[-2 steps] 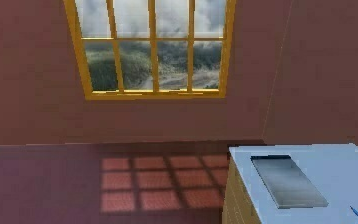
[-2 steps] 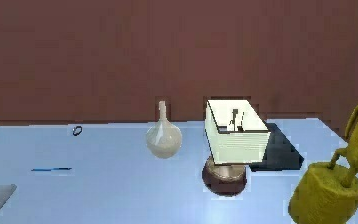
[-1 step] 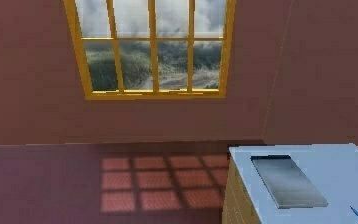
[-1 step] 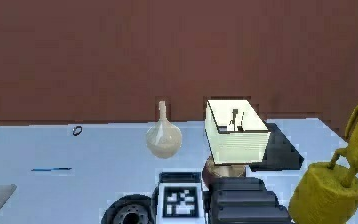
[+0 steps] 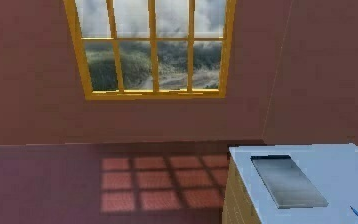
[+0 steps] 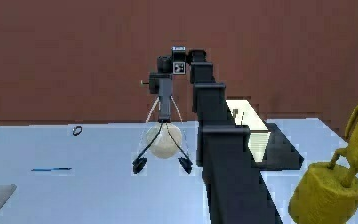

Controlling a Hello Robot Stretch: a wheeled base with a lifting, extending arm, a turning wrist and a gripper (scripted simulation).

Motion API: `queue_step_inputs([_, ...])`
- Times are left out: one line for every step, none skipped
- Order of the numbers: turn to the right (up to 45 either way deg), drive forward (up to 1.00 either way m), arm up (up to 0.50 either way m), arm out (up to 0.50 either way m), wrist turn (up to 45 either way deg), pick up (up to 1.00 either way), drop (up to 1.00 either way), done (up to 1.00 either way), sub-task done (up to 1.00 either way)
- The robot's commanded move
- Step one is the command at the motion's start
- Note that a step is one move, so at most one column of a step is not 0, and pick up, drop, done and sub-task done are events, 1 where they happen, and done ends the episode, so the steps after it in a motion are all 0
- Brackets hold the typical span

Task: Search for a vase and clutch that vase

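reddish-brown walls close the room. in the forward view a yellow-framed window (image 5: 152,45) with a cloudy hillside behind its panes sits high in the far wall. below it is a dark red floor (image 5: 47,185), where sunlight lies in a grid of squares. at that view's lower right is the corner of a pale blue-white table (image 5: 337,165) with a wooden side, and a flat dark grey rectangular slab (image 5: 287,182) lies on it. in the arm side view a pale tabletop spreads before the brown wall, and the dark square arm (image 6: 222,150) rises across it from the bottom edge. at the arm's far end the gripper (image 6: 163,162) points down toward the tabletop. its two thin fingers (image 6: 145,152) show to either side of a pale cream rounded thing (image 6: 167,145) that stands on the table, left of the arm. it is too small to say surely that it is the vase. i cannot tell what state the fingers are in, nor whether the gripper holds anything. farther toward that view's left a small dark ring (image 6: 77,130) and a thin blue stick (image 6: 52,170) lie on the tabletop, well apart from the rounded thing. a cream box-like thing (image 6: 242,112) stands just behind the arm, and a golden-yellow lumpy thing (image 6: 332,190) sits at the lower right.
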Motion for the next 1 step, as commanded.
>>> queue_step_inputs([0.0,0.00,0.00,0.00,45.0,0.00,0.00,0.00,0.00])
